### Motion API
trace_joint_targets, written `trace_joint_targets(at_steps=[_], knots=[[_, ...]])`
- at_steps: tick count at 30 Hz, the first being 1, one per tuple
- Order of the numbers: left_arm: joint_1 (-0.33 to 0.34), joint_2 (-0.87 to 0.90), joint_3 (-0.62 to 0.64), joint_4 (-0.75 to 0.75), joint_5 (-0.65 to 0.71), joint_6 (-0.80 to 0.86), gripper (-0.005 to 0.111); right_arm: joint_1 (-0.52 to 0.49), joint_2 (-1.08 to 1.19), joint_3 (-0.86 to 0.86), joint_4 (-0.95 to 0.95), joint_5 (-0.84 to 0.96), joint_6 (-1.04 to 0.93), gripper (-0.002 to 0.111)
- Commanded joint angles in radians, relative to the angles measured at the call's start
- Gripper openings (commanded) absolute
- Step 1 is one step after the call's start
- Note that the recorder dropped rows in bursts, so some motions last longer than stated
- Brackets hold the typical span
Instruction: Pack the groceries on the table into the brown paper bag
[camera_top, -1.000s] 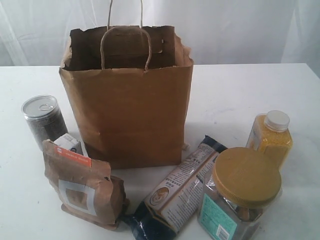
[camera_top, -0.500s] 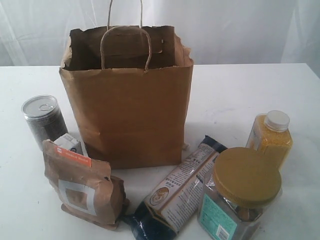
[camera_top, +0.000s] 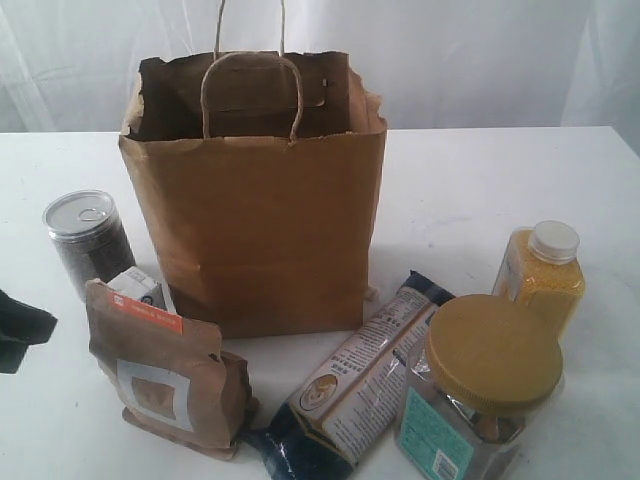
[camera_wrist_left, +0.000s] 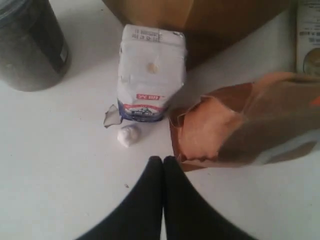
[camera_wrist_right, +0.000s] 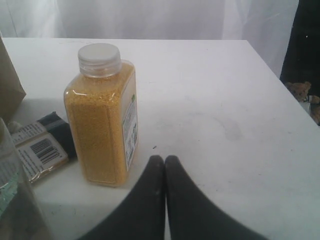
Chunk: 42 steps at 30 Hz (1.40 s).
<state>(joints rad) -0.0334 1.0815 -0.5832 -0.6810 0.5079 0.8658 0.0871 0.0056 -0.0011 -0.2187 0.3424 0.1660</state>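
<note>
We find the exterior view set in front of the table (camera_top: 480, 180), raised and tilted down, with the brown paper bag (camera_top: 260, 220) mid-frame. The left wrist view looks steeply down from close above the small white-blue carton (camera_wrist_left: 150, 75), brown orange-striped pouch (camera_wrist_left: 245, 125) and grey pull-tab can (camera_wrist_left: 30, 45) — all shared with the exterior view's left side. The right wrist view sits low and near, facing across the table past the yellow white-capped bottle (camera_wrist_right: 102, 120) and long dark-blue packet (camera_wrist_right: 42, 145) — the exterior view's right side.
</note>
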Motion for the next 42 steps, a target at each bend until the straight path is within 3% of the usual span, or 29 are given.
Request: trace_joint_targets(at_steps=[1,6,14,20,27,35,37,41,42], knots=[[-0.002,0.079,0.023,-0.125,-0.073,0.189,0.019,-0.008,-0.006,0.001,0.0,0.0,-0.003,0.0],[-0.002,0.197,0.001,-0.134,-0.085,0.581,0.047,-0.008,-0.006,0.001,0.0,0.0,-0.003,0.0],[-0.002,0.312,0.001,-0.278,-0.069,0.747,0.048,-0.008,-0.006,0.001,0.0,0.0,-0.003,0.0],[-0.002,0.462,0.001,-0.653,-0.069,1.236,0.048,-0.008,-0.006,0.001,0.0,0.0,-0.003,0.0],[0.001,0.511,0.0,-0.662,-0.176,1.248,0.048,-0.008,-0.006,0.001,0.0,0.0,-0.003,0.0],[0.001,0.577,0.0,-0.662,-0.17,1.248,0.047,-0.008,-0.006,0.001,0.0,0.0,-0.003,0.0],[0.001,0.577,0.0,-0.662,-0.175,1.247,0.036,-0.008,-0.006,0.001,0.0,0.0,-0.003,0.0],[0.001,0.558,0.0,-0.662,-0.175,1.123,0.0,-0.008,-0.006,0.001,0.0,0.0,-0.003,0.0],[0.001,0.54,0.0,-0.659,-0.173,1.08,0.0,-0.008,-0.006,0.001,0.0,0.0,-0.003,0.0]])
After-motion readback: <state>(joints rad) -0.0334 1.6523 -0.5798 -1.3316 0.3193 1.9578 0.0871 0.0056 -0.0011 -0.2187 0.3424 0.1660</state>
